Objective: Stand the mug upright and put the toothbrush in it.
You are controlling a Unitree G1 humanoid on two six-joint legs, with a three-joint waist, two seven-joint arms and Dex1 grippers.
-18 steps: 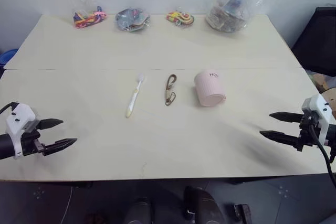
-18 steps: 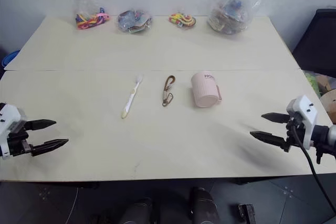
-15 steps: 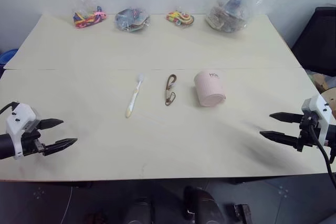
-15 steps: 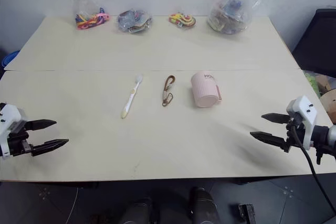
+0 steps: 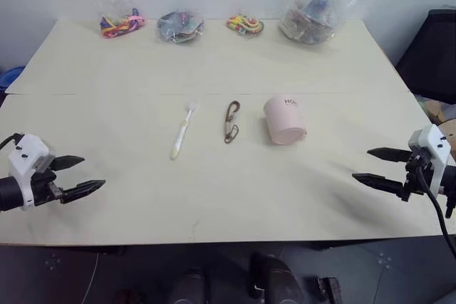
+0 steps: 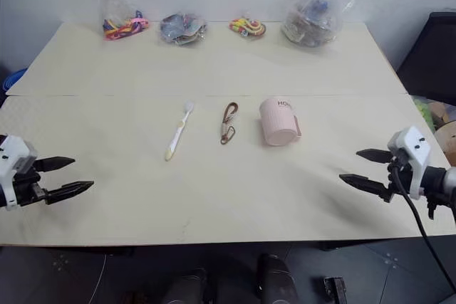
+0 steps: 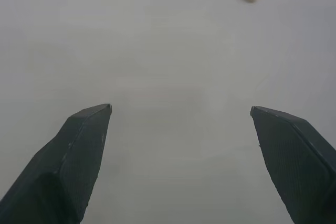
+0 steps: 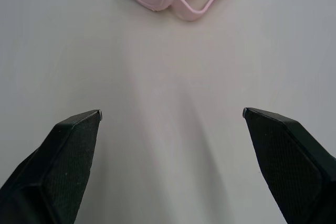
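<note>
mug (image 5: 285, 120) apparently on side beside toothbrush (image 5: 182, 130); left gripper (image 5: 77, 176), right gripper (image 5: 379, 166) fingers wide, empty.

left gripper (image 5: 77, 176) slightly further left, right gripper (image 5: 377, 166) slightly shifted, no higher

free: bare table (image 5: 214, 190) from 3 through 6 to 9 o'clock | obstacle: brown clip (image 5: 231, 121) between toothbrush (image 5: 182, 130) and mug (image 5: 285, 120)

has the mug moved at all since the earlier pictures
No. The mug lies on its side in the same spot, just right of the brown clip and below the table's seam, as before.
</note>
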